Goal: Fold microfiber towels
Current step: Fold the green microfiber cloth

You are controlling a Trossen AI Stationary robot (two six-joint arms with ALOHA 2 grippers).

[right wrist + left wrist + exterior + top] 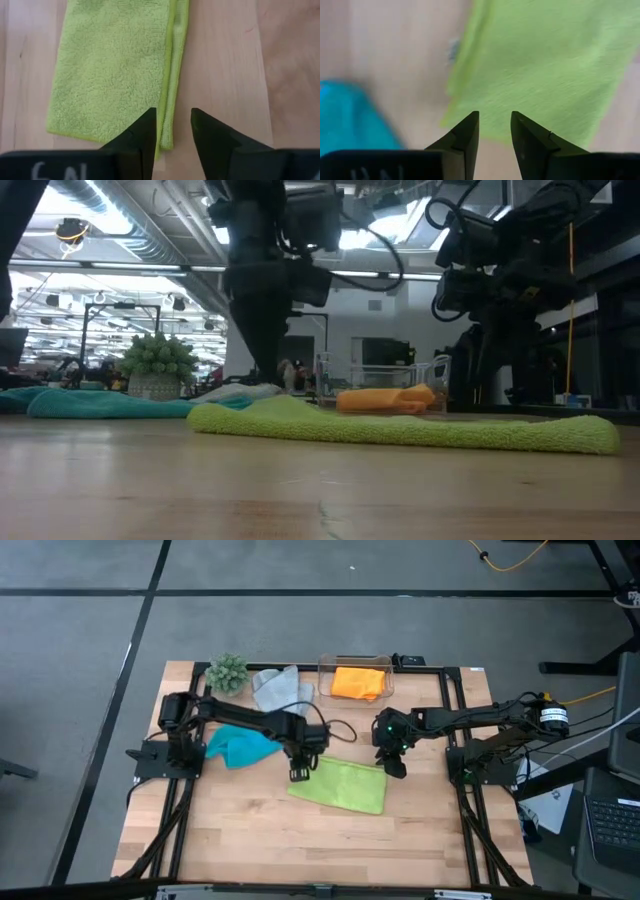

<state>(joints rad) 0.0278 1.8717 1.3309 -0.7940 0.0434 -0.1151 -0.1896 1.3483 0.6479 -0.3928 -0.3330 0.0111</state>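
Both grippers, left gripper (299, 775) and right gripper (396, 769), hover open and empty at either end of the folded lime green towel (340, 786); a one-sided regrasp could unravel its layers.

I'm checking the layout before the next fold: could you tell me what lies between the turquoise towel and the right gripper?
In the high view, the lime green towel and the left gripper lie between the turquoise towel and the right gripper.

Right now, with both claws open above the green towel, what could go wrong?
1. The green towel lies folded with uneven edges; a careless regrasp may undo the fold.
2. The left claw hangs near the blue towel and could drag it.
3. The right claw is close; the arms might collide.
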